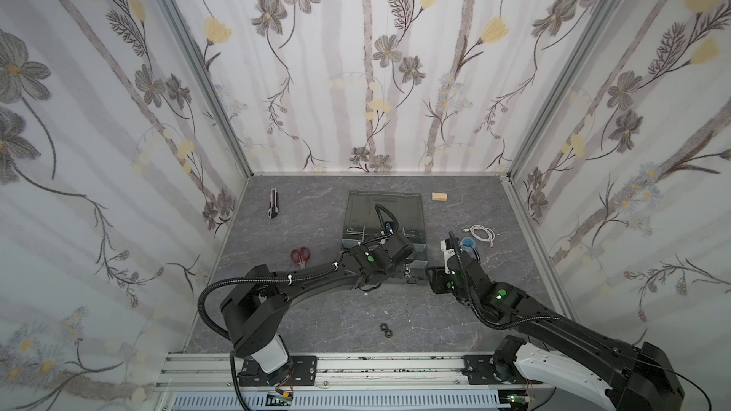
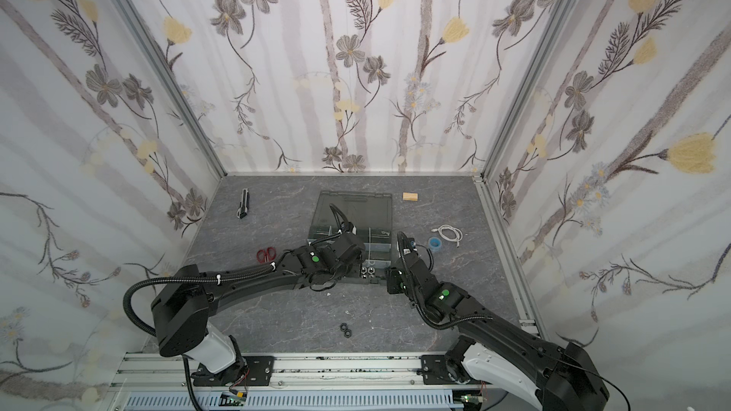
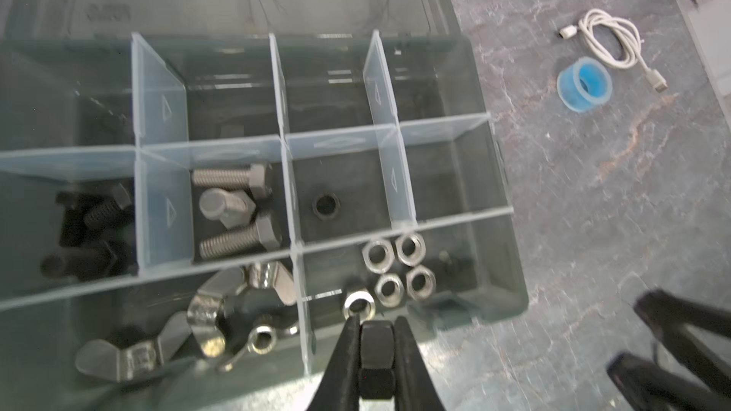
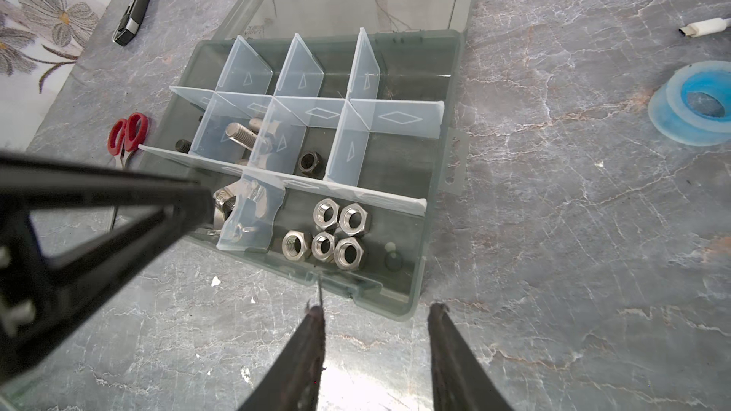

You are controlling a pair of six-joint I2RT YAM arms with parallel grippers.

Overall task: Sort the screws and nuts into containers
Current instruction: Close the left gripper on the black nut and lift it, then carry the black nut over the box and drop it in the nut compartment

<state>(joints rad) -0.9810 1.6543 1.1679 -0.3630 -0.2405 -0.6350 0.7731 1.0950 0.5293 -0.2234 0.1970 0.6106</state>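
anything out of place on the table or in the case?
Two black nuts lie loose on the table, apart from the organizer case and unsorted. A small white scrap sits by the case's near wall. Nothing else stands out.

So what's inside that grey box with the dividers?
Sorted hardware: black screws, silver screws, one black nut, five silver nuts and wing nuts, each kind separate. The back row is dim and partly hidden behind the dividers.

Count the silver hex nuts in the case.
5 silver hex nuts, all in the front compartment beside the wing nuts: two behind, three nearer the edge. Dividers may hide others.
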